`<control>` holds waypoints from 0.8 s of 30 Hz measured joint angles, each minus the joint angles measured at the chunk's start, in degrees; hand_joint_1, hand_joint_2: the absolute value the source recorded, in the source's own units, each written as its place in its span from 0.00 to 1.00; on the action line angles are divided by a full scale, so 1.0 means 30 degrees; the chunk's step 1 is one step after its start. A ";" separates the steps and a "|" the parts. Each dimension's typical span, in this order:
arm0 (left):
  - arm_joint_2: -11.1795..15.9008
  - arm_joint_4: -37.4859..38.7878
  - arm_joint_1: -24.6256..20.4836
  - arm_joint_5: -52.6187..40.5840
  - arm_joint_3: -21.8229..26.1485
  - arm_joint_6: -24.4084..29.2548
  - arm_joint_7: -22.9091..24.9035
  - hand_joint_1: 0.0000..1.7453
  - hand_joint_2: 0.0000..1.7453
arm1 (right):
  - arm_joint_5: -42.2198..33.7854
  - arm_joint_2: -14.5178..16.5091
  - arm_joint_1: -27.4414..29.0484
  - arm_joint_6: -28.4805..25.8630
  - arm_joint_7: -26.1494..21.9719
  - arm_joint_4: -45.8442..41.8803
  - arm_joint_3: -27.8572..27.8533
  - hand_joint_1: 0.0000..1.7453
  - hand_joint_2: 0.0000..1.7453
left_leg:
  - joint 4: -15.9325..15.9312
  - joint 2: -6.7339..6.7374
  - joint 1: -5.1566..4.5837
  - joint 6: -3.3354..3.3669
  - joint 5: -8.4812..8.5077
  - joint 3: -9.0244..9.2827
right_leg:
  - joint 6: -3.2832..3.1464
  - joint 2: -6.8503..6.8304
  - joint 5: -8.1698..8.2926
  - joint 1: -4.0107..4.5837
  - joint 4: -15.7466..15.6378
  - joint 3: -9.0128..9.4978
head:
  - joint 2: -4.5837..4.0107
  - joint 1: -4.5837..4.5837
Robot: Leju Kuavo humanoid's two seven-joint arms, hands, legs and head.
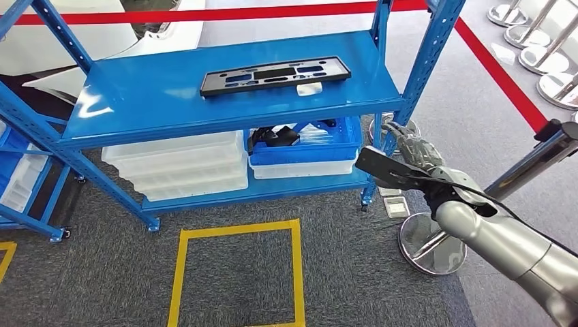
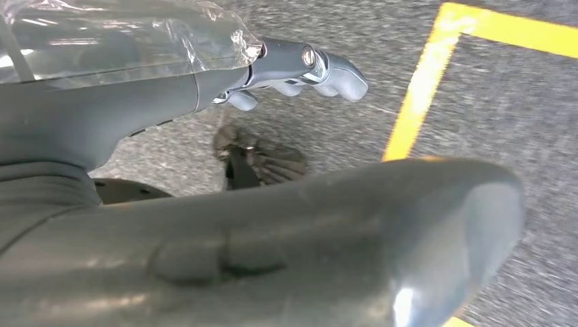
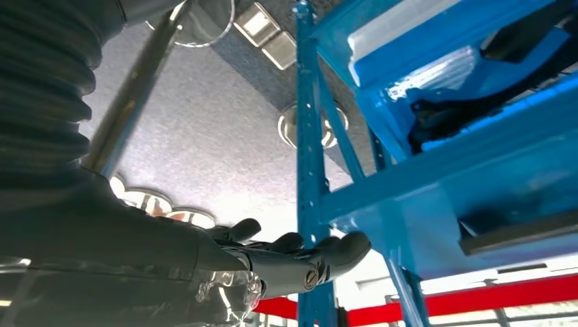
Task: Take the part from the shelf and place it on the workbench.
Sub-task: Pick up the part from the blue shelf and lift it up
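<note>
Right hand (image 1: 409,146) near shelf (image 1: 232,88) (apparently empty)

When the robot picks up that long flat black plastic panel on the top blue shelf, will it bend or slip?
The long flat black plastic panel looks thin with many cutouts, so it is probably light and may flex slightly if lifted by one end. It lies flat on the smooth, shiny blue shelf, so a push would likely slide it rather than tip it.

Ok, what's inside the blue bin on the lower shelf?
The blue bin holds a black part and something clear beside it. The top shelf covers the bin's back.
</note>
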 joint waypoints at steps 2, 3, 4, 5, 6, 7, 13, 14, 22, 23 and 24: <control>-0.0002 0.0000 -0.0080 0.0058 -0.0073 0.0004 -0.0015 0.00 0.00 | -0.0119 0.0073 -0.0083 0.0261 -0.0177 -0.0108 0.0082 0.00 1.00 | 0.2220 0.0019 0.0049 -0.0190 -0.0874 -0.1290 | -0.0135 0.0000 -0.0168 0.0011 -0.0100 0.0270 | 0.0000 -0.0241; -0.0004 0.0000 -0.0099 0.0071 -0.0108 0.0004 -0.0015 0.00 0.00 | -0.0168 0.0113 -0.0085 0.0341 -0.0226 -0.0148 0.0126 0.00 1.00 | 0.3137 0.0020 0.0067 -0.0258 -0.1322 -0.1951 | -0.0168 0.0009 -0.0254 0.0020 -0.0109 0.0361 | 0.0000 -0.0334; -0.0005 0.0000 -0.0098 0.0080 -0.0133 0.0004 -0.0015 0.00 0.00 | -0.0199 0.0151 -0.0080 0.0383 -0.0250 -0.0180 0.0157 0.00 1.00 | 0.3604 0.0020 0.0082 -0.0286 -0.1503 -0.2413 | -0.0185 0.0025 -0.0340 0.0026 -0.0107 0.0449 | 0.0002 -0.0421; -0.0007 0.0000 -0.0088 0.0086 -0.0151 0.0004 -0.0015 0.00 0.00 | -0.0219 0.0182 -0.0080 0.0410 -0.0271 -0.0204 0.0169 0.00 1.00 | 0.3456 0.0021 0.0097 -0.0276 -0.1269 -0.2577 | -0.0190 0.0046 -0.0421 0.0029 -0.0106 0.0553 | 0.0002 -0.0516; -0.0007 0.0000 -0.0079 0.0089 -0.0171 0.0004 -0.0015 0.00 0.00 | -0.0223 0.0213 -0.0089 0.0435 -0.0302 -0.0226 0.0171 0.00 1.00 | 0.2689 0.0021 0.0110 -0.0241 -0.0646 -0.2425 | -0.0183 0.0064 -0.0500 0.0027 -0.0106 0.0679 | 0.0002 -0.0596; -0.0005 0.0000 -0.0076 0.0093 -0.0188 0.0004 -0.0013 0.00 0.00 | -0.0217 0.0249 -0.0112 0.0470 -0.0339 -0.0248 0.0171 0.00 1.00 | 0.1444 0.0021 0.0118 -0.0184 0.0237 -0.2021 | -0.0157 0.0076 -0.0576 0.0023 -0.0112 0.0811 | 0.0002 -0.0661; -0.0011 0.0000 -0.0088 0.0105 -0.0262 0.0023 0.0095 0.00 0.00 | -0.0097 0.0561 -0.0375 0.0721 -0.0568 -0.0273 0.0237 0.00 1.00 | -0.1522 0.0016 -0.0088 0.0214 0.1635 -0.1136 | 0.0483 0.0121 -0.0687 0.0036 -0.0349 0.1157 | 0.0002 -0.0730; -0.0013 0.0000 -0.0079 0.0113 -0.0268 0.0036 0.0113 0.00 0.00 | -0.0043 0.0615 -0.0456 0.0792 -0.0641 -0.0270 0.0271 0.00 1.00 | -0.1644 0.0012 -0.0070 0.0342 0.1757 -0.1068 | 0.0558 0.0125 -0.0857 0.0043 -0.0203 0.1147 | 0.0002 -0.0627; -0.0016 0.0000 -0.0186 0.0228 -0.0546 0.0073 0.0137 0.00 0.00 | -0.0049 0.1994 -0.1756 0.2215 -0.2411 0.0249 0.1012 0.00 1.00 | -0.1718 0.0017 -0.0492 0.0861 0.1843 -0.1005 | 0.0026 0.0187 -0.2069 0.0513 0.3258 -0.0274 | 0.0002 0.0371; -0.0027 0.0000 -0.0198 0.0280 -0.0606 0.0097 0.0135 0.00 0.00 | -0.0139 0.2251 -0.2041 0.2410 -0.2641 0.0355 0.1151 0.00 1.00 | -0.1650 0.0012 -0.0544 0.0877 0.1794 -0.1038 | -0.0162 0.0205 -0.1569 0.0583 0.1995 0.0338 | 0.0002 0.0423; -0.0038 -0.0002 -0.0219 0.0339 -0.0656 0.0127 0.0131 0.00 0.00 | -0.0224 0.2499 -0.2327 0.2581 -0.2798 0.0451 0.1286 0.00 1.00 | -0.1547 0.0007 -0.0600 0.0870 0.1745 -0.1101 | -0.0299 0.0229 -0.1195 0.0656 0.0870 0.0831 | 0.0002 0.0416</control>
